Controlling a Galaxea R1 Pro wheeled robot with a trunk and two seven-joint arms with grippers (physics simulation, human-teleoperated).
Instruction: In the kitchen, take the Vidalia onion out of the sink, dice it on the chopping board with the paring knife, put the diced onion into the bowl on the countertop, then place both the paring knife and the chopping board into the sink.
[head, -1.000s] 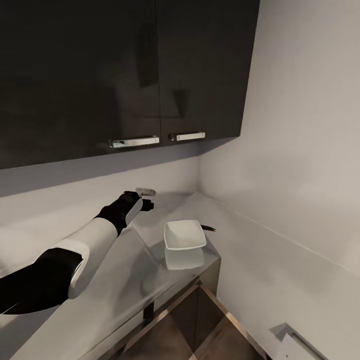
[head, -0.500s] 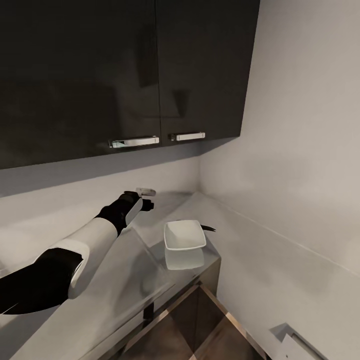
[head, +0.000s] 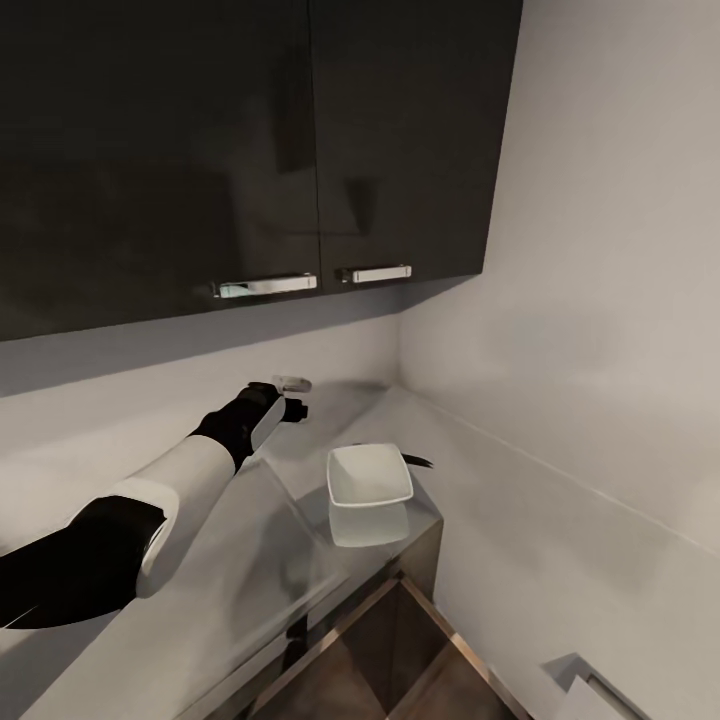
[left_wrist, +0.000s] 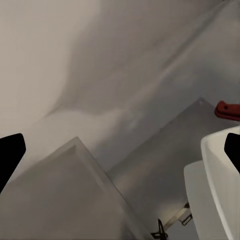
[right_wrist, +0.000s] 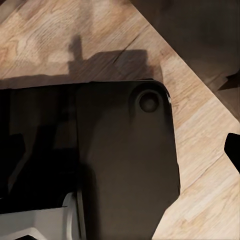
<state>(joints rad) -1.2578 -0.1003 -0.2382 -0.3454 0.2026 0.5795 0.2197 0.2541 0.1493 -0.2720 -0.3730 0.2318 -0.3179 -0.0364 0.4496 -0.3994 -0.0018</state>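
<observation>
The white squarish bowl (head: 369, 473) sits on the grey countertop (head: 240, 560), close to the counter's right end. Just behind it a thin dark pointed blade, the paring knife (head: 415, 459), pokes out to the right. My left gripper (head: 290, 402) hovers over the counter near the back wall, left of and beyond the bowl, open and empty. The left wrist view catches the bowl's rim (left_wrist: 220, 190) and a small red piece (left_wrist: 227, 110) beside it. My right gripper (right_wrist: 120, 150) hangs low over the wood floor, one fingertip (right_wrist: 233, 150) far out at the picture's edge. Sink, onion and chopping board are out of view.
Glossy dark wall cabinets (head: 250, 150) with chrome handles (head: 265, 287) hang above the counter. A pale wall (head: 600, 350) closes the corner on the right. The counter ends just past the bowl, above a dark base cabinet (head: 400, 620). My own dark base (right_wrist: 125, 165) lies on light wood planks (right_wrist: 200, 115).
The whole picture has shifted slightly, so the camera moved. The left arm, bowl and knife keep their places.
</observation>
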